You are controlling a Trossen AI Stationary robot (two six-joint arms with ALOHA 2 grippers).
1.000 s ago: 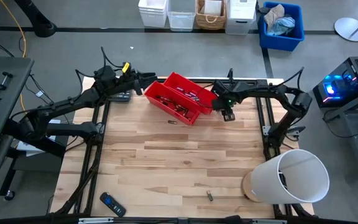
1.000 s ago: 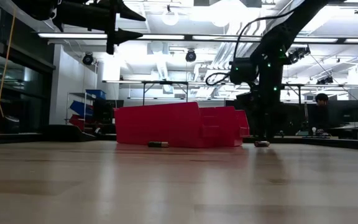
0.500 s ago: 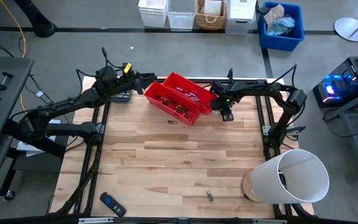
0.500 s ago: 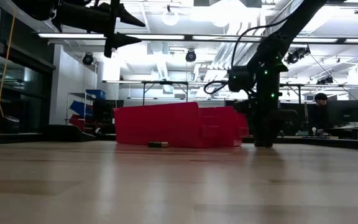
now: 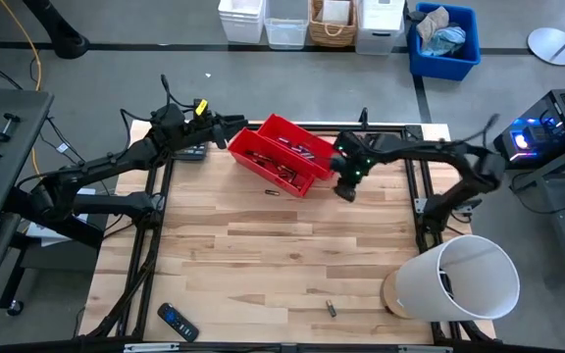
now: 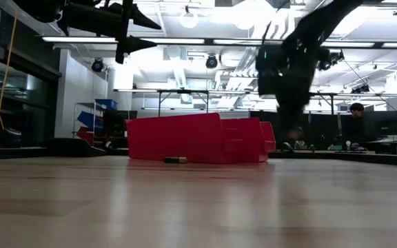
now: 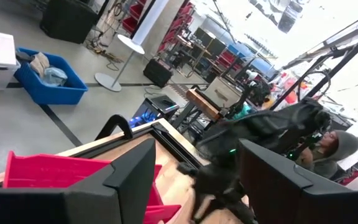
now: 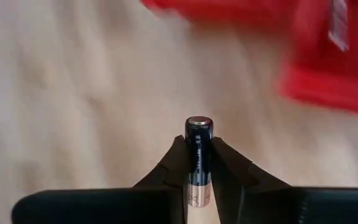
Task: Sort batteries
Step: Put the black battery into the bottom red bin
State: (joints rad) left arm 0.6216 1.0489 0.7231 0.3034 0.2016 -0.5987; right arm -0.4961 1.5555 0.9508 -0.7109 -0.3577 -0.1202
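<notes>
Right gripper clamps a battery beside the red bins; left gripper hovers, fingers apart

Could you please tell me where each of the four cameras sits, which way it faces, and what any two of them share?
High: overhead, looking down at a slant on the table, both arms and red bins.
Low: at tabletop height, looking across at the bins, a loose battery and the room; arms hang from above.
Left wrist: looks past open fingers to the right arm.
Right wrist: looks down at wood; right end effector grips a battery.
High and low share the loose battery.
</notes>
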